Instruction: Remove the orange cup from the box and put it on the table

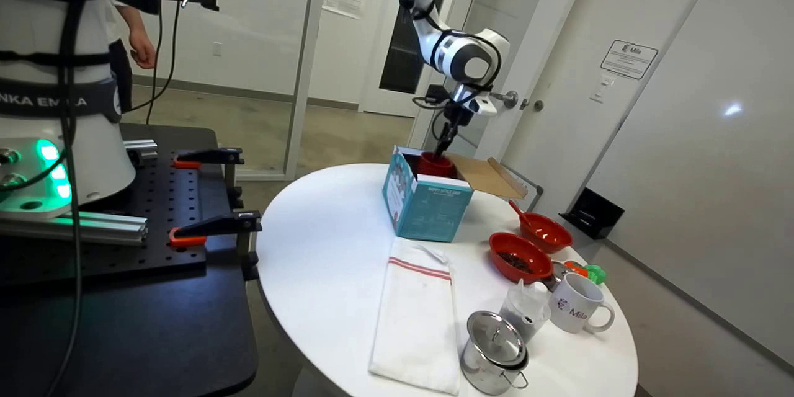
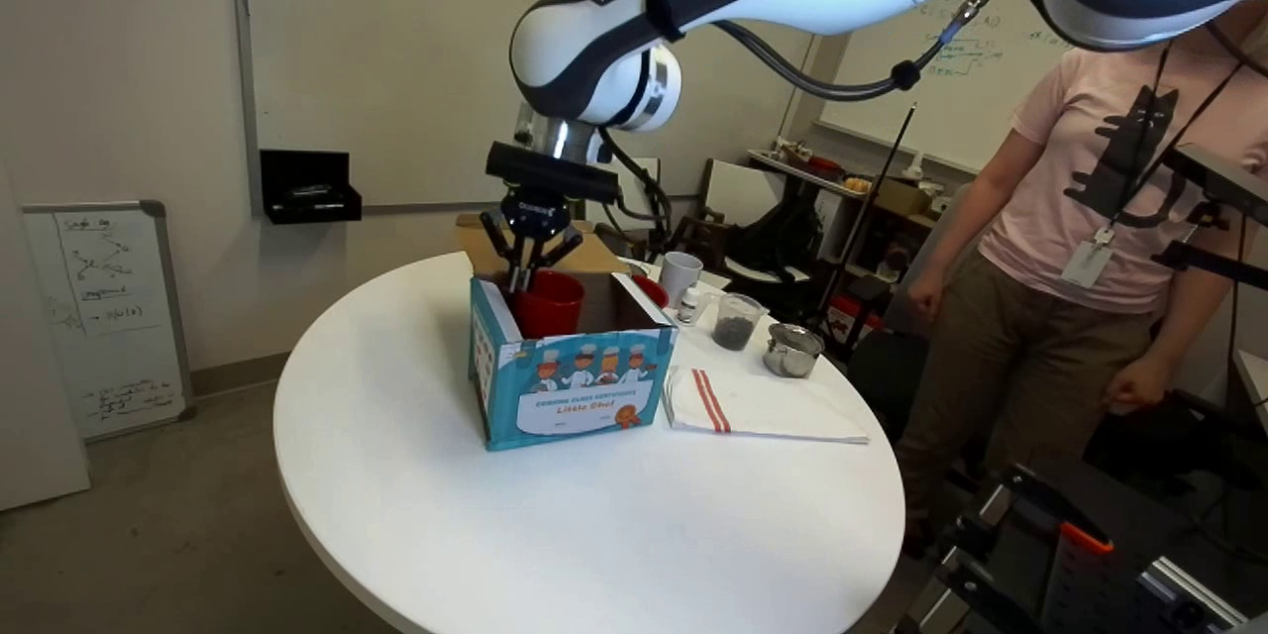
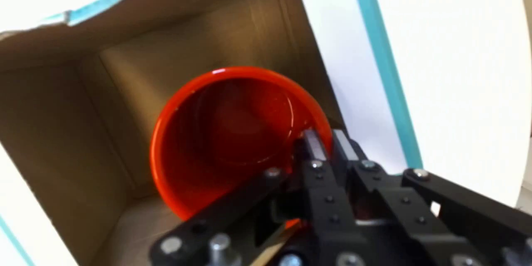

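In an exterior view, from the left, the round white table (image 1: 316, 248) serves as the set-down surface. A folded towel (image 1: 417, 316) lies flat on it, just beside the box (image 1: 437, 211). The box stands upright with its top open. The orange cup (image 3: 237, 131) is inside the box; whether its base touches the floor cannot be seen. The gripper (image 3: 327, 136) is closed on the cup's wall, one finger inside and one outside. This rim pinch probably serves because the box leaves little room to span the whole cup. A straight upward lift should avoid catching the nearby box wall. To the right, the flap (image 1: 487, 175) is folded outward, giving access from above. Farther right, a red bowl (image 1: 523, 244) and a mug (image 1: 572, 309) stand apart from the box.
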Tool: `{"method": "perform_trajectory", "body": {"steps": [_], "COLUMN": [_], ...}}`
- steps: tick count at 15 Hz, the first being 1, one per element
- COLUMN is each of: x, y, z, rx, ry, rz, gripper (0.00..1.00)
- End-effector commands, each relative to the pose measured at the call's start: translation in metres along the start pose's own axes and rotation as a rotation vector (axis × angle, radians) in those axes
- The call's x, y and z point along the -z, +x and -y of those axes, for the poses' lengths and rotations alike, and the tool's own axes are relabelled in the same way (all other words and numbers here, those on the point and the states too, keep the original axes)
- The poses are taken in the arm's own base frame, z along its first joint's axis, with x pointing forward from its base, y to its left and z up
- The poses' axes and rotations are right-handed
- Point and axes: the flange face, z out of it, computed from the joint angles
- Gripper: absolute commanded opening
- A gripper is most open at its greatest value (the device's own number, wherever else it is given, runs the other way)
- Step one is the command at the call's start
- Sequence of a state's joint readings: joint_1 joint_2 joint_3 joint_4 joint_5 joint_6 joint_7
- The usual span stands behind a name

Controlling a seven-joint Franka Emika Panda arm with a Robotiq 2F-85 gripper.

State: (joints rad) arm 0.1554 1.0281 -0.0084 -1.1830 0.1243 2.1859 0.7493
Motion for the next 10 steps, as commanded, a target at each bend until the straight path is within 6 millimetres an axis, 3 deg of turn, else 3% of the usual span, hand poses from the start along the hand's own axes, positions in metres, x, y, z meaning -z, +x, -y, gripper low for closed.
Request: {"method": "perform_trajectory", "body": {"steps": [1,7,10], "x": [0.055,0.151,0.181], "y": [-0.032,-0.073,-0.08], "z": [0.009,0.029,0.017], "rx": [-0.01,-0.057,-0.108], "ry": [-0.042,-0.075,-0.071], "rz": [0.031,-0.064,-0.141], "gripper": [0.02,0.02,0.02]}}
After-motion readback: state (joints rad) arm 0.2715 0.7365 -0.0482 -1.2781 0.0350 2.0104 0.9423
